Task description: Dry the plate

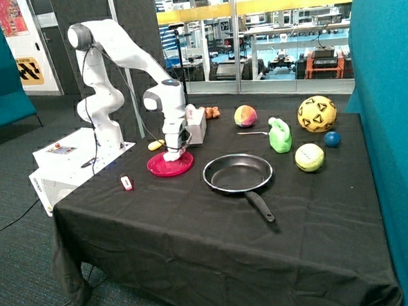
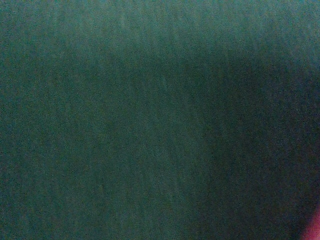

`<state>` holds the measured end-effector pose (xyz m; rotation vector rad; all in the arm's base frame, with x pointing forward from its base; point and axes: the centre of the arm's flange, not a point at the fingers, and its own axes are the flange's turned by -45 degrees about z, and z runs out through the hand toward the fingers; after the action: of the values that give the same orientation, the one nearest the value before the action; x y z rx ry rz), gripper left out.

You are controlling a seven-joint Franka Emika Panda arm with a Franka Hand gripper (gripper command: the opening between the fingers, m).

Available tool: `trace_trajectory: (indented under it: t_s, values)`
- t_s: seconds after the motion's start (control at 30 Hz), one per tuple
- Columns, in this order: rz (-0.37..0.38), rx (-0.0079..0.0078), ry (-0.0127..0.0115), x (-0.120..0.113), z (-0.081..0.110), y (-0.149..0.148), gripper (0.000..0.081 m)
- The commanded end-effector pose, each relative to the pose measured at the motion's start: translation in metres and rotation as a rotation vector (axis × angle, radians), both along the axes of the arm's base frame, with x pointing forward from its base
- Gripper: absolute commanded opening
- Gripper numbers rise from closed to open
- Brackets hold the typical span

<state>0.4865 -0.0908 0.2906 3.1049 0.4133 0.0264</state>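
The red-pink plate (image 1: 158, 170) lies flat on the black tablecloth, beside the frying pan on the side towards the robot's base. My gripper (image 1: 174, 150) points straight down over the plate's back part. It is shut on a small white cloth (image 1: 171, 156) that rests on the plate's surface. The wrist view is almost wholly dark, with only a sliver of the plate (image 2: 314, 231) in one corner.
A black frying pan (image 1: 237, 173) with a long handle lies beside the plate. Behind the plate are a grey box (image 1: 195, 128) and a yellow item (image 1: 156, 145). A small red-white object (image 1: 126, 183) lies near the table edge. A green jug (image 1: 280, 136) and several balls sit farther along the table.
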Motion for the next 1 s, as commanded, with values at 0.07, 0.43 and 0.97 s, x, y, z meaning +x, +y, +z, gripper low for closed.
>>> trace_trajectory:
  t_s: [0.07, 0.43, 0.97]
  values:
    - [-0.001, 0.0069, 0.0179, 0.041, 0.0, 0.01, 0.0]
    - [-0.063, 0.0075, 0.0177, 0.067, 0.007, -0.015, 0.0]
    - [-0.14, 0.0081, 0.0174, 0.057, 0.012, -0.063, 0.0]
